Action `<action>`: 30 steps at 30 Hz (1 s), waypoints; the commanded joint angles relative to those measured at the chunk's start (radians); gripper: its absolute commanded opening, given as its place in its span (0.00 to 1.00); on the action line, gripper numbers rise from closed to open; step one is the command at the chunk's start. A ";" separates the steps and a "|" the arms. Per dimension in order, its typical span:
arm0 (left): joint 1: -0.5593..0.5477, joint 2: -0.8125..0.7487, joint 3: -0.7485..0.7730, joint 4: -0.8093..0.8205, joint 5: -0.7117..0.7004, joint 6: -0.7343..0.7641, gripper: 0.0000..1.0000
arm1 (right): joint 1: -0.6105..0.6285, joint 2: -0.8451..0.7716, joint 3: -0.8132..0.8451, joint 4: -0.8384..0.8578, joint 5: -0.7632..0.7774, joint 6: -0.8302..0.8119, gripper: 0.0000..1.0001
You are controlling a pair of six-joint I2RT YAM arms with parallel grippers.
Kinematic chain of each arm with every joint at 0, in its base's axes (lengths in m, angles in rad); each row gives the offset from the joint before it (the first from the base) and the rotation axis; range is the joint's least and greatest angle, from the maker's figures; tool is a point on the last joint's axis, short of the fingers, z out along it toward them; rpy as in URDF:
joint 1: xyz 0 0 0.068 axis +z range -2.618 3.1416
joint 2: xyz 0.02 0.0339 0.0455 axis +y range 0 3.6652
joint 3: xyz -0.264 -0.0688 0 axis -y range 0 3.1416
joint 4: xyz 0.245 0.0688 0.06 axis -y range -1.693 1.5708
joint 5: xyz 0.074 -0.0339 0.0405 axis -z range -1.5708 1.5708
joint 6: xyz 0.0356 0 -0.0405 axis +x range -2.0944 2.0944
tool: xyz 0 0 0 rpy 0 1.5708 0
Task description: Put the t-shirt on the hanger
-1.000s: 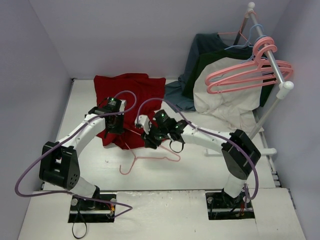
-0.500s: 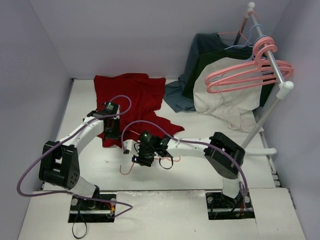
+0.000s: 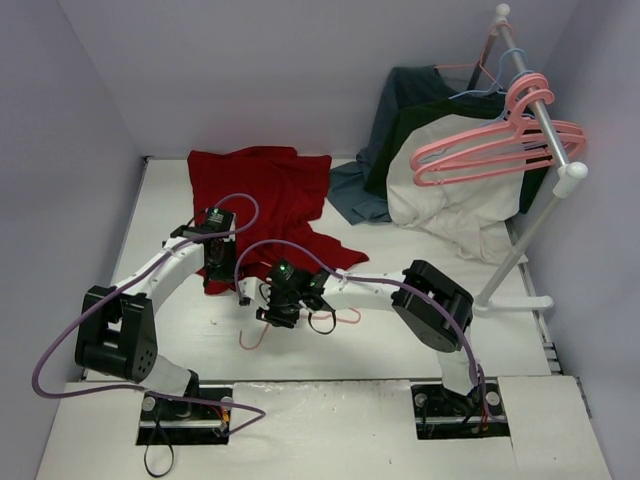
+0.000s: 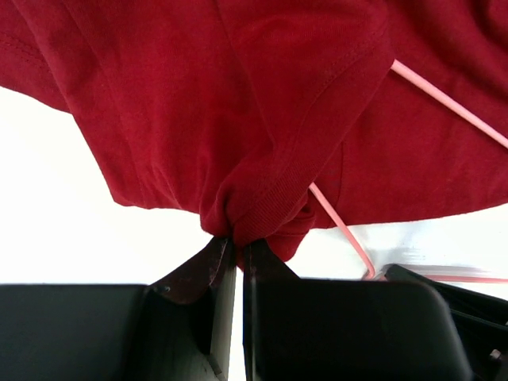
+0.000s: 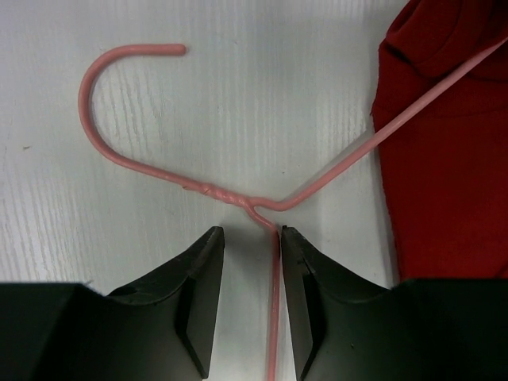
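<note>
With my left gripper [image 4: 238,246] pinching the t-shirt [image 4: 238,103] and my right gripper [image 5: 252,232] jaws spread around the hanger [image 5: 218,193], I risk the thin wire slipping free on closure.

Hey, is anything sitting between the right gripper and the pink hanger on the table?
Nothing visible does. The hanger wire just below its twisted neck lies in the gap between the open jaws of the right gripper, on the bare table. The t-shirt lies off to one side, clear of the jaws.

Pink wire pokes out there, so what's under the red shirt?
One arm of the pink hanger runs beneath a fold of the shirt; its hook lies outside. How far the arm reaches underneath is covered.
</note>
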 commanded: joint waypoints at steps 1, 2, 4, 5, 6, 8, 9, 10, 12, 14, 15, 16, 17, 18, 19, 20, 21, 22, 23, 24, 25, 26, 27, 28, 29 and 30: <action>0.010 -0.056 0.016 0.019 0.002 0.000 0.00 | 0.002 0.016 0.021 0.011 -0.029 0.004 0.24; 0.010 -0.057 0.016 0.019 0.007 0.001 0.00 | 0.002 0.015 0.020 0.011 -0.036 0.009 0.15; 0.017 -0.061 0.019 0.017 0.013 0.009 0.00 | 0.001 0.005 0.014 0.009 -0.048 0.020 0.00; 0.022 -0.065 0.021 0.016 0.020 0.016 0.00 | 0.000 -0.008 0.014 0.007 -0.058 0.029 0.00; 0.025 -0.069 0.023 0.014 0.026 0.022 0.00 | -0.003 -0.019 0.016 0.005 -0.067 0.035 0.00; 0.029 -0.092 0.039 0.004 0.040 0.046 0.00 | -0.021 -0.066 0.022 -0.003 -0.112 0.052 0.00; 0.030 -0.092 0.040 0.004 0.040 0.047 0.00 | -0.021 -0.067 0.026 -0.003 -0.113 0.059 0.00; 0.031 -0.111 0.057 -0.009 0.042 0.071 0.00 | -0.037 -0.101 0.031 -0.010 -0.149 0.068 0.00; 0.030 -0.138 0.093 -0.036 0.042 0.111 0.00 | -0.065 -0.148 0.053 -0.025 -0.207 0.100 0.00; 0.030 -0.151 0.129 -0.064 0.046 0.157 0.00 | -0.097 -0.185 0.071 -0.032 -0.302 0.142 0.00; 0.031 -0.159 0.140 -0.077 0.045 0.176 0.00 | -0.107 -0.202 0.084 -0.037 -0.347 0.154 0.00; 0.030 -0.167 0.155 -0.085 0.046 0.185 0.00 | -0.119 -0.216 0.093 -0.039 -0.364 0.167 0.00; 0.028 -0.173 0.165 -0.089 0.046 0.195 0.00 | -0.128 -0.224 0.099 -0.040 -0.383 0.178 0.00; 0.027 -0.182 0.173 -0.089 0.046 0.212 0.00 | -0.138 -0.232 0.106 -0.040 -0.412 0.191 0.00; 0.026 -0.190 0.181 -0.088 0.048 0.224 0.00 | -0.146 -0.238 0.113 -0.041 -0.439 0.204 0.00; 0.026 -0.196 0.188 -0.088 0.054 0.227 0.00 | -0.151 -0.239 0.116 -0.041 -0.458 0.213 0.00; 0.024 -0.202 0.195 -0.088 0.060 0.237 0.00 | -0.156 -0.241 0.118 -0.041 -0.479 0.220 0.00; 0.018 -0.210 0.203 -0.086 0.065 0.254 0.00 | -0.161 -0.243 0.126 -0.041 -0.510 0.230 0.00; 0.008 -0.220 0.216 -0.086 0.070 0.272 0.00 | -0.170 -0.243 0.133 -0.040 -0.546 0.245 0.00; 0.002 -0.226 0.219 -0.088 0.066 0.289 0.00 | -0.173 -0.242 0.143 -0.040 -0.577 0.250 0.00; -0.006 -0.229 0.229 -0.088 0.063 0.303 0.00 | -0.176 -0.243 0.151 -0.040 -0.600 0.255 0.00; -0.014 -0.234 0.237 -0.088 0.060 0.319 0.00 | -0.178 -0.241 0.164 -0.040 -0.619 0.265 0.00; -0.020 -0.239 0.242 -0.087 0.059 0.334 0.00 | -0.180 -0.240 0.175 -0.040 -0.636 0.272 0.00; -0.027 -0.247 0.248 -0.087 0.055 0.348 0.00 | -0.183 -0.240 0.184 -0.040 -0.664 0.279 0.00; -0.036 -0.256 0.255 -0.088 0.047 0.362 0.00 | -0.186 -0.240 0.195 -0.040 -0.694 0.287 0.00; -0.041 -0.262 0.259 -0.090 0.031 0.371 0.00 | -0.189 -0.242 0.204 -0.040 -0.700 0.293 0.00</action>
